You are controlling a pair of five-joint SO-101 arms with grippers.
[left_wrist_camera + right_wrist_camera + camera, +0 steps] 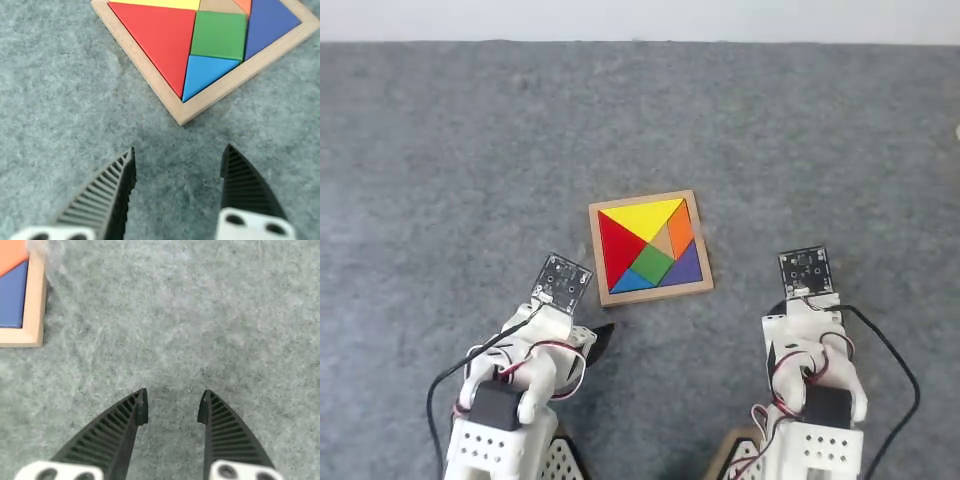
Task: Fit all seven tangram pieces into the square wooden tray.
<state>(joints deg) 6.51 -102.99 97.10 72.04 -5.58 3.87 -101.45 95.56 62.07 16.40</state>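
The wooden tray (658,295) lies on the grey mat (440,160), just ahead of both arms. Its coloured pieces (618,250) seem to fill it, so the job looks done. The left gripper (180,150) and right gripper (174,392) are spread apart and hold nothing. I think they only need to rest.

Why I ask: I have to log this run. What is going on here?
The puzzle looks finished. Seven tangram pieces fill the square wooden tray, with none lying loose on the grey mat. Neither arm holds anything: the left gripper and the right gripper hang open over the mat, on the near side of the tray and not touching it.
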